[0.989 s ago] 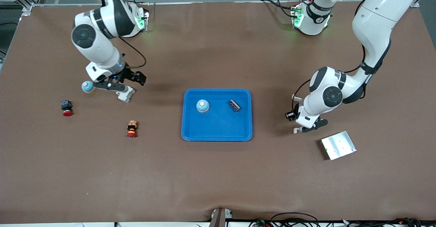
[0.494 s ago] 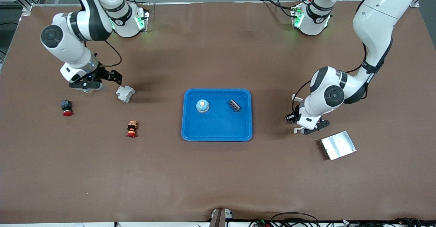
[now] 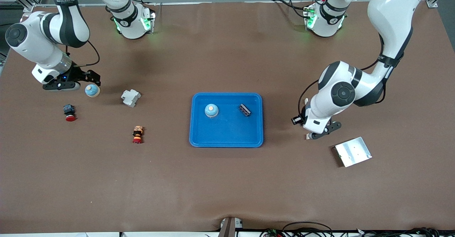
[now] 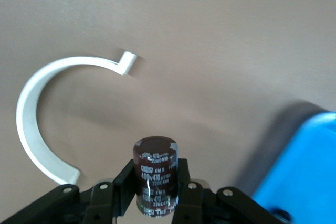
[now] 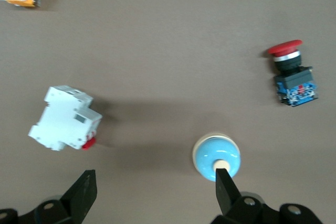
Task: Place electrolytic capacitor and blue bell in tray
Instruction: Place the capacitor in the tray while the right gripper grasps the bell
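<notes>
My left gripper [image 4: 156,182] is shut on a dark brown electrolytic capacitor [image 4: 156,171], held on its side above the table beside the tray's [image 4: 310,177] end. In the front view this gripper [image 3: 316,133] hangs between the blue tray [image 3: 227,139] and the silver plate. One blue bell [image 3: 211,110] stands in the tray. A second blue bell [image 3: 92,90] stands on the table at the right arm's end. My right gripper [image 3: 60,86] is in the air beside it. It [image 5: 155,192] is open and holds nothing, with one fingertip [image 5: 224,184] just over that bell [image 5: 216,155].
A small dark part [image 3: 244,109] lies in the tray. A white breaker [image 3: 130,97], a red push button [image 3: 69,112] and an orange-red stacked part [image 3: 137,134] lie near the second bell. A white curved clip [image 4: 37,124] lies below the left gripper. The silver plate [image 3: 353,151] lies nearer the camera.
The right arm has swung from over the white breaker, across the bell, toward its own end of the table, fingers open throughout. The left gripper has shifted slightly with the capacitor.
</notes>
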Available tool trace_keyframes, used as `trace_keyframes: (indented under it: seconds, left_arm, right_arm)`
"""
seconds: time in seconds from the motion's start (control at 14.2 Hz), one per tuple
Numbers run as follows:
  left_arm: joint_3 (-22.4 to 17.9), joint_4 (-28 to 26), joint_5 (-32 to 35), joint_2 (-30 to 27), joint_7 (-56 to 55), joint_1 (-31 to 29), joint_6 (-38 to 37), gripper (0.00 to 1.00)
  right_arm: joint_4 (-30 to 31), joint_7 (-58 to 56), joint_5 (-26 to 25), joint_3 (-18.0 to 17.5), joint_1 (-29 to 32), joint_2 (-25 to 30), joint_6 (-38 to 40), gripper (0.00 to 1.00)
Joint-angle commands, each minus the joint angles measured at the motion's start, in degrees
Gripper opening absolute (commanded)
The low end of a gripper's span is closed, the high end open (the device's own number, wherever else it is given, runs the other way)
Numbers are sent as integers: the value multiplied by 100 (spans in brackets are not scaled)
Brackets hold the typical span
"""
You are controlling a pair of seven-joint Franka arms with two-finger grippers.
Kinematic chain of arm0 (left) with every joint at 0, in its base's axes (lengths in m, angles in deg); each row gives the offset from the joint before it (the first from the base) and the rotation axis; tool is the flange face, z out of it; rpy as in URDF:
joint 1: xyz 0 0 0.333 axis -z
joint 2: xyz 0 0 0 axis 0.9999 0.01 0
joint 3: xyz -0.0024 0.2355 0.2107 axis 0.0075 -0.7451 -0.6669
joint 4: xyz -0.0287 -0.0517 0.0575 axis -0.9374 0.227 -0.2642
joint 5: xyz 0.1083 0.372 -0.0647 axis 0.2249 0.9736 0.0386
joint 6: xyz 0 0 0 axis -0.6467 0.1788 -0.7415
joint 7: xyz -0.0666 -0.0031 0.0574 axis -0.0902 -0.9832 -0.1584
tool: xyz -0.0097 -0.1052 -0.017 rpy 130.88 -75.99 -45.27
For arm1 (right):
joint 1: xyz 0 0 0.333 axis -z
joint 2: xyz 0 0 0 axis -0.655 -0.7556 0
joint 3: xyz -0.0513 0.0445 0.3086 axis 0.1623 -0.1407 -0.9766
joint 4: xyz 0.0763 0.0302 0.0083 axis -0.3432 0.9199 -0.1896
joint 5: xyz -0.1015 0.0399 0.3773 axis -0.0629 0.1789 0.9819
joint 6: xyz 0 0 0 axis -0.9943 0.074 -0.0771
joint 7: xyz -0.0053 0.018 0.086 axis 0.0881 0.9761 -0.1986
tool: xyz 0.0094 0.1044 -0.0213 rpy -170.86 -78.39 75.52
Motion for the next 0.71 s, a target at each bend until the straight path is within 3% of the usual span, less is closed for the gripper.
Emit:
trace_keyframes:
  seconds: [0.0, 0.42, 0.64]
  left_arm:
    - [17, 580, 44, 123, -620, 504, -396, 0]
    - [-114, 1599, 105, 1045, -1877, 1532, -387, 0]
    - [-807, 2162, 97, 1563, -2256, 2480, -326, 0]
  right_arm:
    - [380, -469, -24, -101, 421, 26, -544, 100]
    - [380, -1269, -24, -101, 1098, -1098, -1678, 100]
    - [380, -1288, -24, -110, 1169, -1249, -1794, 100]
